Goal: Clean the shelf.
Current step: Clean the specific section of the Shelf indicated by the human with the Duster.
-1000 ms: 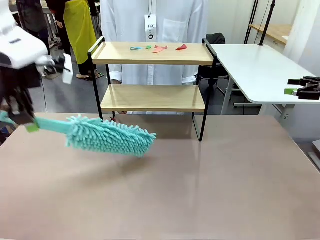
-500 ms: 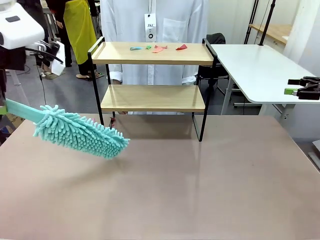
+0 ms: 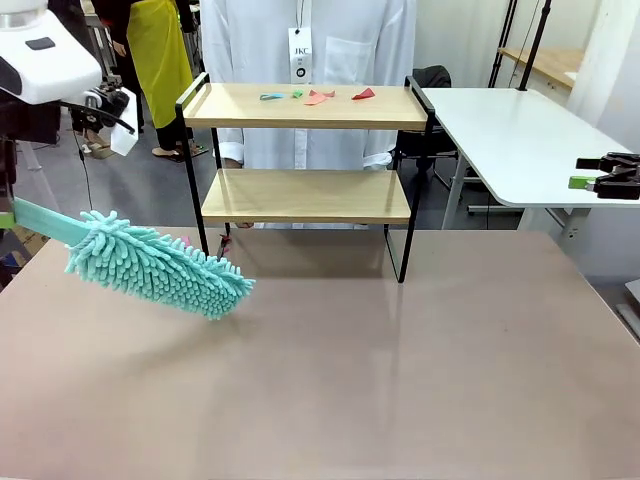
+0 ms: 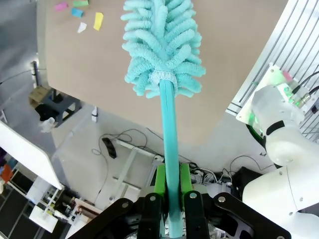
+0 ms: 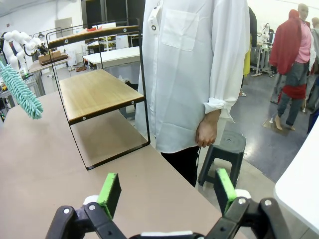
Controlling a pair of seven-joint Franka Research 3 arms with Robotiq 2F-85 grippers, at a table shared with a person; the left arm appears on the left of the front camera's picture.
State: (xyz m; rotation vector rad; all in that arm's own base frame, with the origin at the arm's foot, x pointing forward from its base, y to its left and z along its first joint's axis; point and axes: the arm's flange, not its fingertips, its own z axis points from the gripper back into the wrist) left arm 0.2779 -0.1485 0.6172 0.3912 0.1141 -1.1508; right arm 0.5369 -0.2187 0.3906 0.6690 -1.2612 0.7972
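The shelf (image 3: pixel 305 195) stands mid-way along the counter's (image 3: pixel 420 380) far edge, with paper scraps (image 3: pixel 318 97) on its top board and a person (image 5: pixel 189 74) just behind. By the left edge, well apart from the shelf, the left claw (image 4: pixel 172 181) is clamped on a teal duster (image 3: pixel 160 268). The left wrist view shows loose scraps (image 4: pixel 79 11) on the counter beyond the duster. The right claw (image 5: pixel 167 191) stands apart, empty, off the shelf's right end.

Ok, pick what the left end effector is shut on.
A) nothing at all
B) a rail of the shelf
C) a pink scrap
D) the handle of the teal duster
D: in the left wrist view the left end effector is shut on the handle of the teal duster, with a green pad pressed to each side of it.
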